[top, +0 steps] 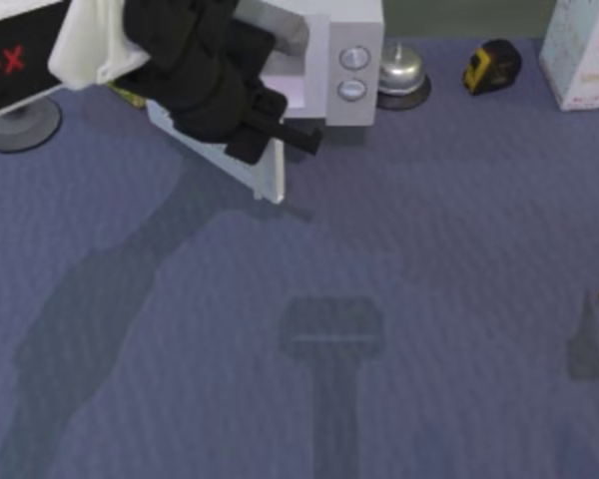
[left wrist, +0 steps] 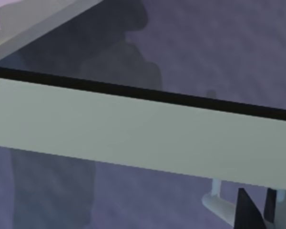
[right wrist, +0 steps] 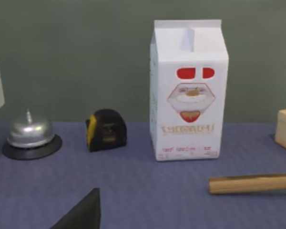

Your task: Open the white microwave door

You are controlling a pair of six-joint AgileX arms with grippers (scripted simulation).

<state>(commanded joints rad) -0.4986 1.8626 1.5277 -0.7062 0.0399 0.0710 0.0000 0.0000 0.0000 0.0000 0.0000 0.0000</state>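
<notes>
My left claw (top: 304, 140) sits at the free edge of the white microwave door (top: 265, 170), at the far left of the desk; whether its fingers are apart or clamped on the door I cannot tell. The door stands swung partway out from the microwave (top: 354, 40), leaving the pale interior in sight. I judge it a stiff, light, flat panel that turns on a hinge at its left side, smooth enough to slip, so the pale handle bar (left wrist: 224, 207) near the free edge looks the best hold. To the right of the microwave stand a silver bell (top: 401, 70), a tape measure (top: 491, 65) and a white carton (top: 584, 55). The desk (top: 429, 249) is blue-grey cloth with open space before the door. My right claw is only partly in sight.
</notes>
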